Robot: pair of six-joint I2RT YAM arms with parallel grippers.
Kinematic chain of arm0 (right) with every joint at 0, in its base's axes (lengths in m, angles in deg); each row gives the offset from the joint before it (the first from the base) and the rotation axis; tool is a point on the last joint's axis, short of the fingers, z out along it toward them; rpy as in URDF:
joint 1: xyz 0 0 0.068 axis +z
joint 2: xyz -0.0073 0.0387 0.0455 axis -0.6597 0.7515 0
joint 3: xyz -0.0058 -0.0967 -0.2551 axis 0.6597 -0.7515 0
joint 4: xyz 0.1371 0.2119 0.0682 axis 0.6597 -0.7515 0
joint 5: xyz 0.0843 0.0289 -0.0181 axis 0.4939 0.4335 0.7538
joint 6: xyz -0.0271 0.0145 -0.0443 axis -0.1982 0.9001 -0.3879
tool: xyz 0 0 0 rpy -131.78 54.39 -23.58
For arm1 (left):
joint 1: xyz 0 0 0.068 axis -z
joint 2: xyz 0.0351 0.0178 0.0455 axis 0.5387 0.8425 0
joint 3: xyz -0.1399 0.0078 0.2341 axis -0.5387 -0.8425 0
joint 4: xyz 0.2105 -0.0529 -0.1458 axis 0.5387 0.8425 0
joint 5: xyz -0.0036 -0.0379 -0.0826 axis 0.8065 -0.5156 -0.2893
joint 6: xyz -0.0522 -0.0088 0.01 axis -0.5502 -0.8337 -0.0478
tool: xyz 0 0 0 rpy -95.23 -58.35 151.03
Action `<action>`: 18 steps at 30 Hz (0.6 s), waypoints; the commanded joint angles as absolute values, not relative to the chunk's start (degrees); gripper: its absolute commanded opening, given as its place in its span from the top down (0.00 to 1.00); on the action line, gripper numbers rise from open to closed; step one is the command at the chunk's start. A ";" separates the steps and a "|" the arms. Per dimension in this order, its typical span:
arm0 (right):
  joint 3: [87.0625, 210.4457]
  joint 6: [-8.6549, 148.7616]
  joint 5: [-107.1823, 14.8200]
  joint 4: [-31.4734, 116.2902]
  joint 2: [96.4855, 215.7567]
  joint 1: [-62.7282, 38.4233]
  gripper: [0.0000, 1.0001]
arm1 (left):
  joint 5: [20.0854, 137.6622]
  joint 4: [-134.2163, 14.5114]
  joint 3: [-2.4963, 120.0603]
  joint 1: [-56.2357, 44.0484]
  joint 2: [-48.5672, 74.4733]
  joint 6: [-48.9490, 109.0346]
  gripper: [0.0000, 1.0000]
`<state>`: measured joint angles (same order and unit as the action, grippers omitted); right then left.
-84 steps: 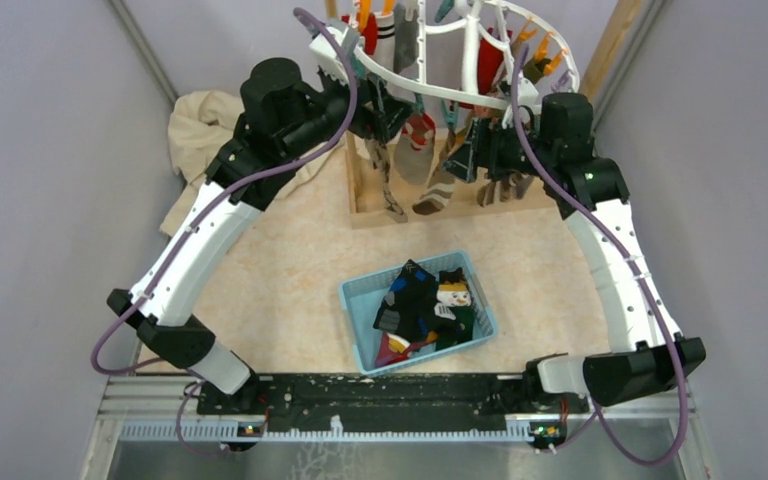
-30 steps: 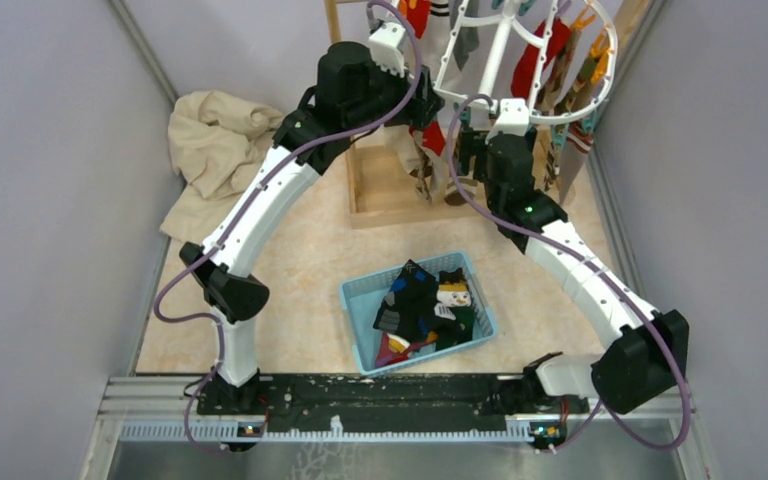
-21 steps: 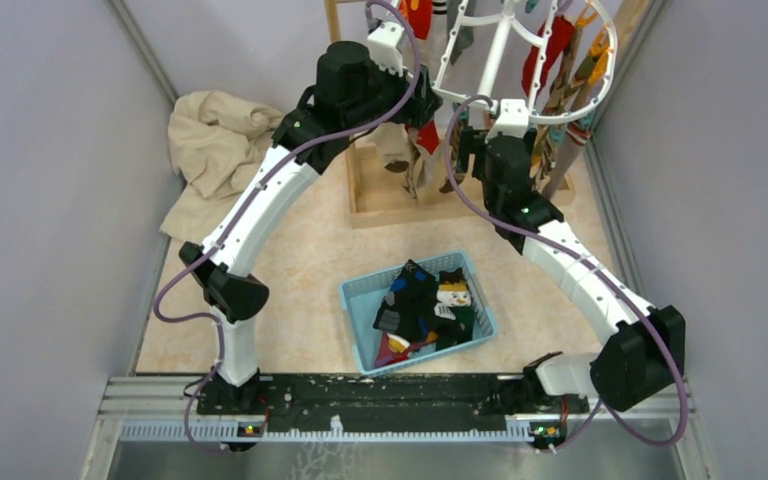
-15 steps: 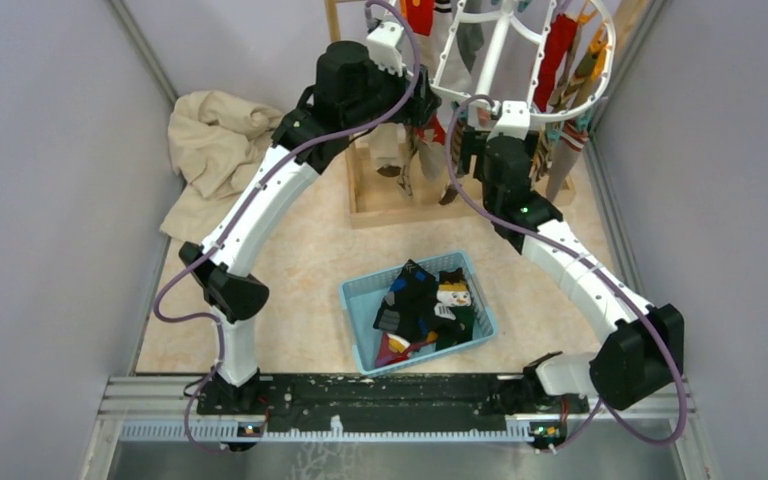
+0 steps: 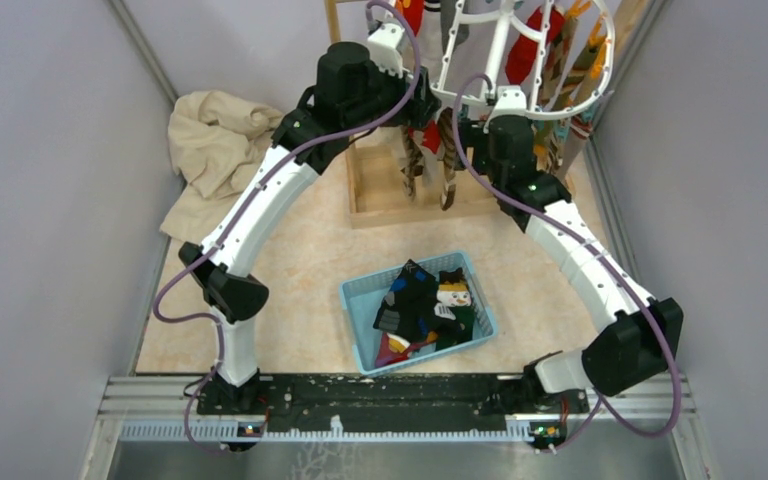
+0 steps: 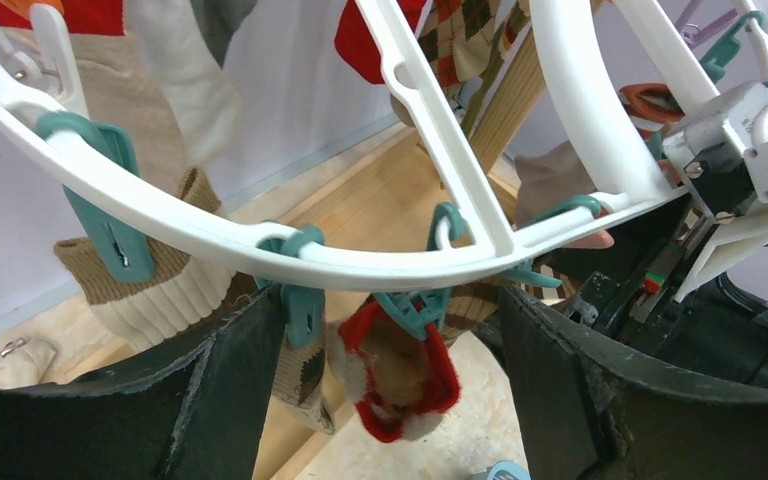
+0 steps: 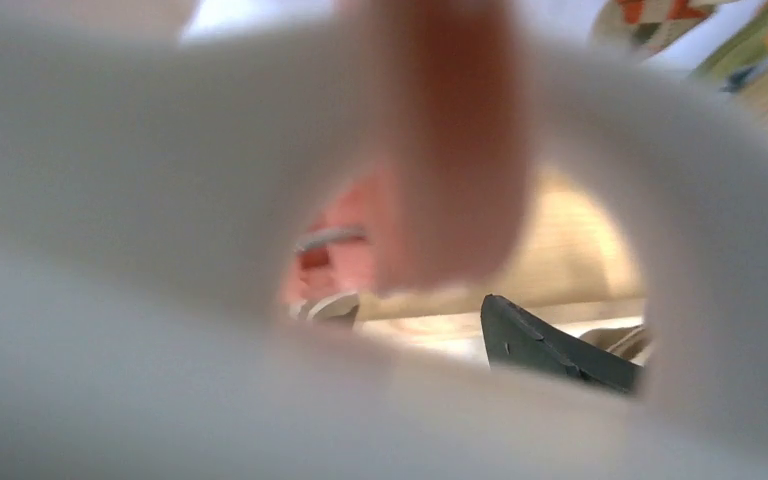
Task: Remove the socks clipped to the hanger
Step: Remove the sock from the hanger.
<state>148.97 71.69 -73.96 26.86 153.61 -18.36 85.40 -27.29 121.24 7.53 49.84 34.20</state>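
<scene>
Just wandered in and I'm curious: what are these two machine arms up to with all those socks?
Both arms are reaching up to a white hanger hung with socks on clips. The left hand is open, its fingers on either side of a red-and-white sock dangling from a teal clip, not yet gripping it. The right hand is up against the hanger's rim, too close to see clearly. Several other socks already lie in the blue basket below.

The white-and-black left arm (image 5: 260, 200) and white-and-black right arm (image 5: 580, 260) are raised and stretched forward, elbows bent outward. The black two-finger left gripper (image 6: 390, 300) is spread wide. The black two-finger right gripper (image 5: 468, 132) is likewise held wide apart.
</scene>
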 commanded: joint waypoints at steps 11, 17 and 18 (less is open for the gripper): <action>145.05 79.47 -57.92 11.89 148.28 -19.56 0.16 | 84.55 -29.55 113.96 7.75 43.38 34.09 0.17; 143.14 80.16 -51.76 12.15 145.36 -19.74 0.15 | 83.85 -29.79 112.55 7.84 41.90 34.15 0.17; 142.79 80.20 -51.35 11.66 144.45 -19.70 0.15 | 83.77 -29.86 112.42 7.90 41.61 34.11 0.17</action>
<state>143.23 78.81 -55.82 11.72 148.99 -19.43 84.72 -28.01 112.96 7.55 44.77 34.16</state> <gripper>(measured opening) 0.845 0.832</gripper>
